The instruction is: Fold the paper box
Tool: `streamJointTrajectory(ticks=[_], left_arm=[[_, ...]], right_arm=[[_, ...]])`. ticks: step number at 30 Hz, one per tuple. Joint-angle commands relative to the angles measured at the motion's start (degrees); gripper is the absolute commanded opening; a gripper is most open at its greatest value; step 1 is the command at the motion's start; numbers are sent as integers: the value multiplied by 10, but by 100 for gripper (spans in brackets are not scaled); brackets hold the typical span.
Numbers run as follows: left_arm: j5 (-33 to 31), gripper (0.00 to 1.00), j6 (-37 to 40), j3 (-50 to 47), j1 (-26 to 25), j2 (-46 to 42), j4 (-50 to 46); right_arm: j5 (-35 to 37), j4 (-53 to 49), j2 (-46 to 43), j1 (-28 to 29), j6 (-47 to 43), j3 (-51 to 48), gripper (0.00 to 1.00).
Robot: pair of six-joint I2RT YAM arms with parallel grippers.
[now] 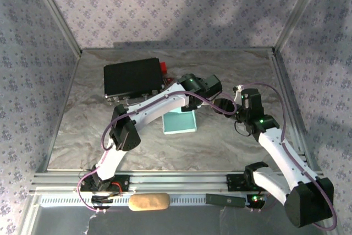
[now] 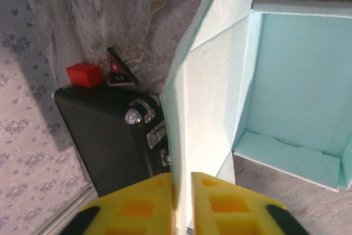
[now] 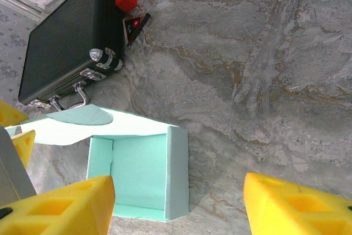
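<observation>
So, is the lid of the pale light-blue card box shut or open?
Open. The lid flap of the pale light-blue card box stands raised, pinched by the left gripper, and the box's empty inside shows.

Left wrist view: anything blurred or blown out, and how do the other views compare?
Left wrist: the paper box flap held in the left gripper looks washed out, and the pads are soft; the black case is sharp. Top external: broad soft shadows on the wallpaper. Right wrist: the table is crisp.

Blk case [image 1: 132, 78], red block [image 1: 163, 67] beside, on table [image 1: 236, 75].
</observation>
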Motion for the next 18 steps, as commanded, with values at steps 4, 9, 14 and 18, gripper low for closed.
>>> streamJointTrajectory(ticks=[4,9,14,18], left_arm=[[0,39,-15,-6,1,-37,51],[-9,43,-15,-28,0,-47,67],[-4,51,-25,-29,2,-53,76],[14,64,-36,-23,5,-68,81]], right_arm=[[-19,-3,-2,-7,2,8,66],[-19,-12,-3,-8,-6,16,67],[-26,-12,2,-9,-12,25,67],[-28,-18,6,-10,-19,33,67]])
